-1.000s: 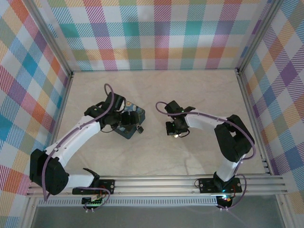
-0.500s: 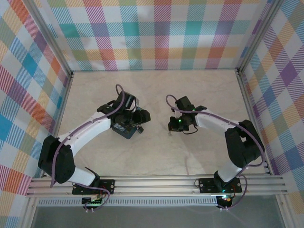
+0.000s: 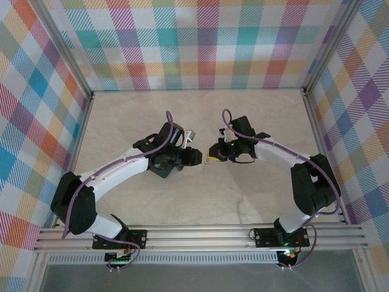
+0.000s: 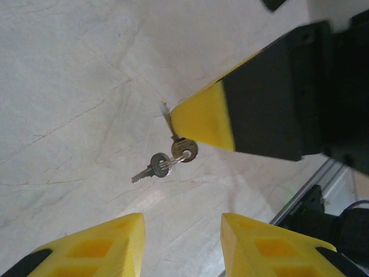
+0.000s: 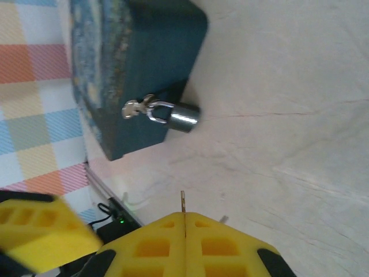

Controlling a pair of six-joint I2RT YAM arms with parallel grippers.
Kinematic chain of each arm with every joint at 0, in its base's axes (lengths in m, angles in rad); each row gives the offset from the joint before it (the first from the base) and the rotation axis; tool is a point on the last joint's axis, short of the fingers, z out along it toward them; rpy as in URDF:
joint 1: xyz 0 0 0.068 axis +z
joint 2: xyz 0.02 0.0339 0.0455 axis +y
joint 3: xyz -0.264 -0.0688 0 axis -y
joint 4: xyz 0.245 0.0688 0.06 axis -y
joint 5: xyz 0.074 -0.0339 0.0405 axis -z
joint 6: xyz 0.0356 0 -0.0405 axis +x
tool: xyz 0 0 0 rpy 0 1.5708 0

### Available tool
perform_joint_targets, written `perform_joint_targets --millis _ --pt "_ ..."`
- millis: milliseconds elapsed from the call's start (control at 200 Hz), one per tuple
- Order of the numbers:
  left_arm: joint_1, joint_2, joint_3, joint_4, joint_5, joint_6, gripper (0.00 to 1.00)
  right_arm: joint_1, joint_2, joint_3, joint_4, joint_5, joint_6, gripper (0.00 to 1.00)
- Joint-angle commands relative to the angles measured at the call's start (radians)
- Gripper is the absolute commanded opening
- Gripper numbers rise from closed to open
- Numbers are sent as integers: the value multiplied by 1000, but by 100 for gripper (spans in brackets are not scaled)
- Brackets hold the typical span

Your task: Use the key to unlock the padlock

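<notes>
Marble-look desk [image 3: 255, 109]: right jaws clenched on thin key [image 4: 185, 149], left jaws released; padlock [image 5: 184, 119] looks light, slippery, best held by body.

shut padlock [image 5: 184, 119] hooked on the blue tin [image 5: 109, 52], key [image 5: 183, 201] apart.

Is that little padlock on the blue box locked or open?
Looks locked: the padlock has its shackle closed through the blue box clasp; the key sits apart in the right tool.
</notes>
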Motion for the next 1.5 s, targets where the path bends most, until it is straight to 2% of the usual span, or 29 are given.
perform_joint_targets --millis 0,95,380,710,940,985,1110,1390,1495 --pt "-6 30 -35 90 54 24 38 -8 -20 8 81 -109 28 0" --pt "-6 43 -45 151 68 3 37 -9 -24 -1 94 -113 40 0" --pt "-4 61 -45 167 69 9 35 -10 -12 9 101 -142 68 0" --pt "-4 76 -39 172 79 23 42 -9 4 17 112 -154 99 0" --pt "-4 88 -34 196 75 15 38 -10 12 23 110 -169 103 0" --pt "-4 92 -30 198 76 17 36 -8 14 24 102 -170 98 0" --pt "-4 109 -23 198 87 28 19 -8 18 26 93 -173 94 0" --pt "-3 107 -32 205 112 80 2 -8 22 30 68 -159 78 0" --pt "12 87 -65 242 131 86 0 -9 15 23 70 -152 76 7"
